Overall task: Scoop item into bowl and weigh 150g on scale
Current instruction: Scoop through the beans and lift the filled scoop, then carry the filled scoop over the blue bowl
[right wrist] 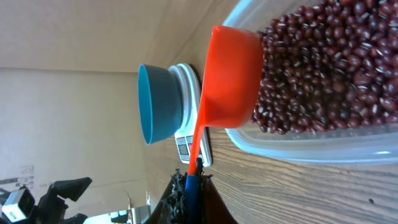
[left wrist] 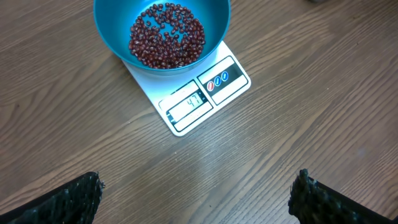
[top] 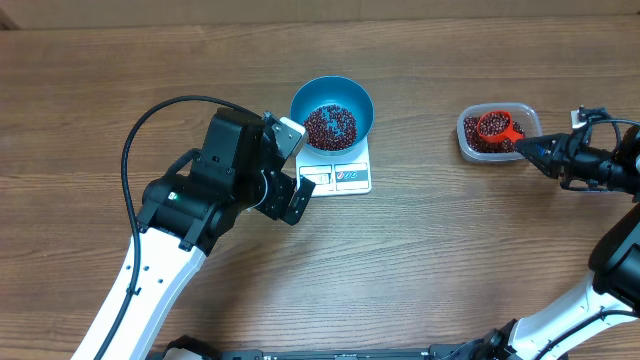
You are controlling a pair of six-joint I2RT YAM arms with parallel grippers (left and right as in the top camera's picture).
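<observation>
- Overhead: the bowl (top: 356, 100) sat on the scale (top: 345, 177) mid-desk (top: 100, 80), with beans (top: 329, 126) in its bottom. The left fingers (top: 299, 198) stood wide open just beside the scale, holding nothing. The right fingers (top: 524, 148) were clamped on the handle of a scoop (top: 494, 126) whose cup hung over a tub (top: 466, 134) of beans, well apart from the scale.
- Left wrist: the display (left wrist: 186, 106), in front of the bowl, read 47.
- Right wrist: the scoop's cup hung above the tub's beans.

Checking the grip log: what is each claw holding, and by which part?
The right claw grips the orange plastic scoop by its handle's end, cup above the clear plastic tub of red-brown beans. The left claw, open, holds nothing.
</observation>
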